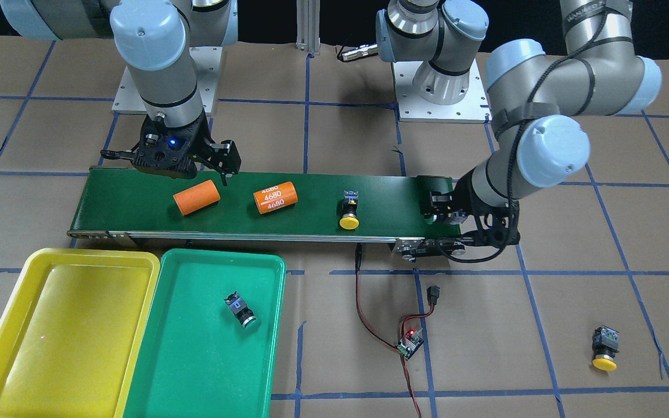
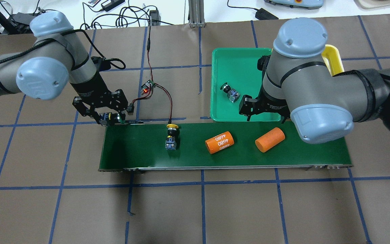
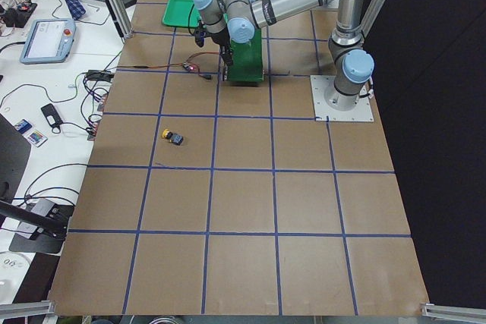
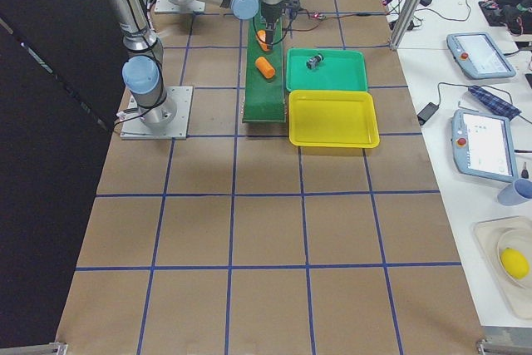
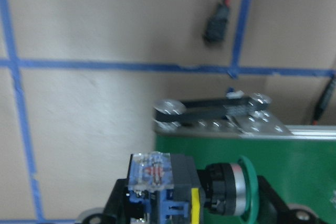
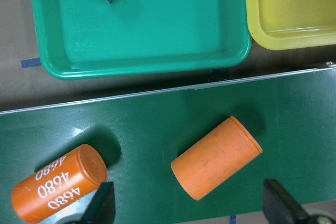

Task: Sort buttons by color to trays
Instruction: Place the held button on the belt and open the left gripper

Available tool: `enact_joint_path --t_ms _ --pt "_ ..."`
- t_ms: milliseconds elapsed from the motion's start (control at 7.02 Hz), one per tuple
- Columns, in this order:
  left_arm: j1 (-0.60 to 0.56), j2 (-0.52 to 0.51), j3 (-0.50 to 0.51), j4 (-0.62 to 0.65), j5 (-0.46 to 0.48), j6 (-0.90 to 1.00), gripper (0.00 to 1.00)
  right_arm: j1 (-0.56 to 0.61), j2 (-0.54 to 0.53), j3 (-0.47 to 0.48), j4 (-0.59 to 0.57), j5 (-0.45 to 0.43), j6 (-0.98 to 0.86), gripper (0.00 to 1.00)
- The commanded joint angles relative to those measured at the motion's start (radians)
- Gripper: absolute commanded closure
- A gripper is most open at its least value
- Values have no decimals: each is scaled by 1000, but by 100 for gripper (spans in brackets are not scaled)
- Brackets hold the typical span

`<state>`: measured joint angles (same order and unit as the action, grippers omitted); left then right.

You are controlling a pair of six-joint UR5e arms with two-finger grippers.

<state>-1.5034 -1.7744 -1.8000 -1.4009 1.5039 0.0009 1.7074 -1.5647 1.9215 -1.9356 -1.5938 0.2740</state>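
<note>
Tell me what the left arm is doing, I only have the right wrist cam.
Observer: The left end effector is shut on a green button at the belt's end.
Operator: Any yellow ones on the belt?
Observer: One yellow button, lying between that end effector and the marked orange cylinder.
Operator: Anything off the belt?
Observer: A second yellow button lies on the table, away from both trays.

Grey arms (image 2: 317, 84), blue joint caps (image 2: 300, 37), black left pincer (image 2: 112, 117), black right pincer (image 6: 190, 211).
</note>
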Motion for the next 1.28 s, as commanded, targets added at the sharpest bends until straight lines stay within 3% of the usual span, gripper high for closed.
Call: enact_joint_path --t_ms 0,142,285,427,712,854,1139 --pt "-67 39 -143 132 -4 9 100 0 -1 -1 -2 -2 1 0" --pt "-73 33 -157 144 -5 1 73 1 -6 -4 18 -26 2 0" --pt "-92 12 -180 146 -4 11 26 18 -33 -7 41 -37 4 0" --pt "-92 29 -174 172 -4 14 0 18 -44 4 58 -37 4 0" --pt "-52 50 -51 130 13 14 0 20 -46 -7 50 -31 2 0" --pt "32 33 47 21 9 17 0 5 -35 -7 56 -34 1 0" --pt "251 -96 217 34 6 198 0 -6 -38 -9 41 -28 2 0"
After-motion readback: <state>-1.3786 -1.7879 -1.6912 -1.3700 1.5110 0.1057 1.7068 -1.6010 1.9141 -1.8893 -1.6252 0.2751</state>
